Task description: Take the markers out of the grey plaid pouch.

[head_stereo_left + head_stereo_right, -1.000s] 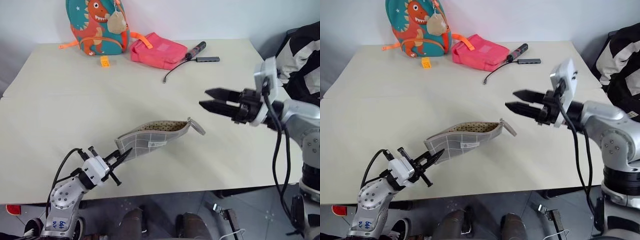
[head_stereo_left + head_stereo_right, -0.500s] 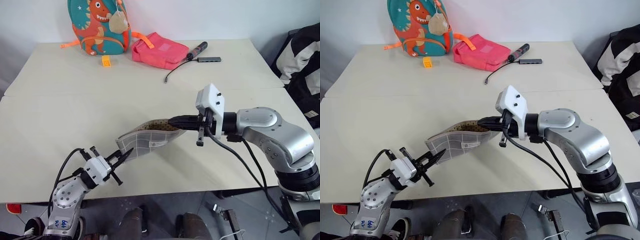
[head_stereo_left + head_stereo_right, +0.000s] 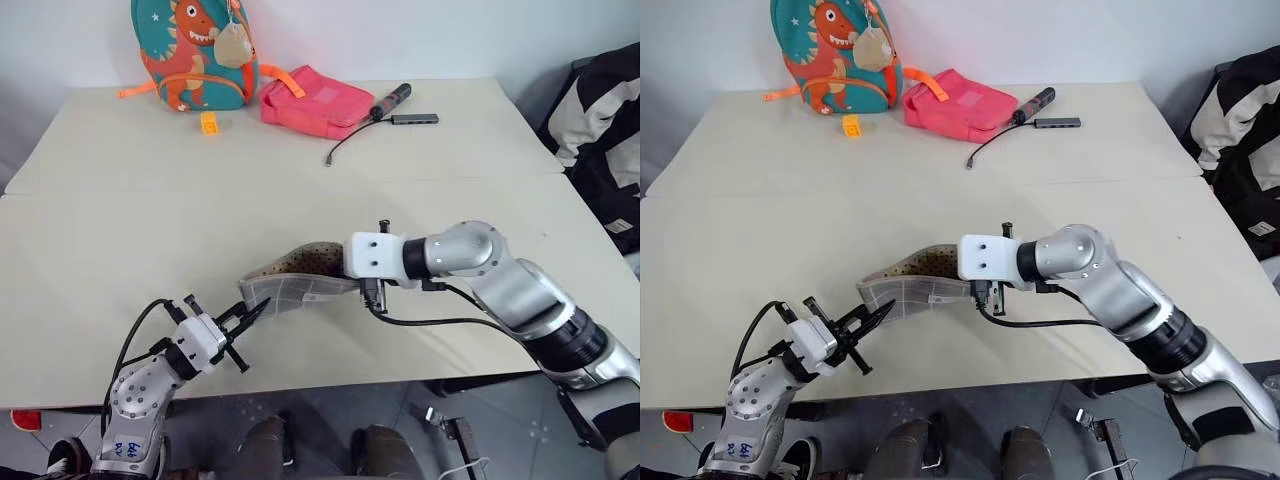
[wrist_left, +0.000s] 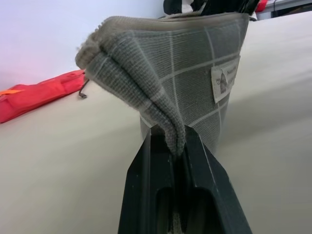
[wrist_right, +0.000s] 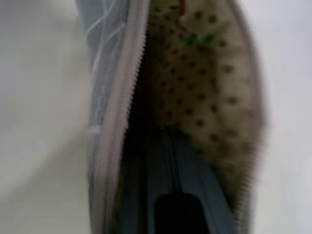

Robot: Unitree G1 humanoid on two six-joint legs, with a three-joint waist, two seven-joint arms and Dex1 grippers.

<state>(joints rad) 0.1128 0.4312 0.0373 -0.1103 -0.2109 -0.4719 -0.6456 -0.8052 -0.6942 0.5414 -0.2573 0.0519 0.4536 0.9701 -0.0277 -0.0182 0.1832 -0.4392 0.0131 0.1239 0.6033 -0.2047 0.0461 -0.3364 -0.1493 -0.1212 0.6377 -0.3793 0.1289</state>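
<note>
The grey plaid pouch lies on the beige table, its open end raised and showing beige dotted lining. My left gripper is shut on the pouch's closed corner, near the table's front edge. My right gripper is shut and pushed into the pouch's mouth, past the zip edge. Its white wrist block sits just outside the opening. The markers are too blurred to make out: a red speck and a green smudge show deep inside.
At the table's far side stand a dinosaur backpack, a pink bag, a small orange piece, and a black-and-red cylinder with a cable and grey hub. A black-and-white garment hangs at the right.
My right arm swung down and left from above the table's right side, its fingers shut and went into the pouch's mouth. The pouch's mouth spread wider. The left gripper kept its hold.
</note>
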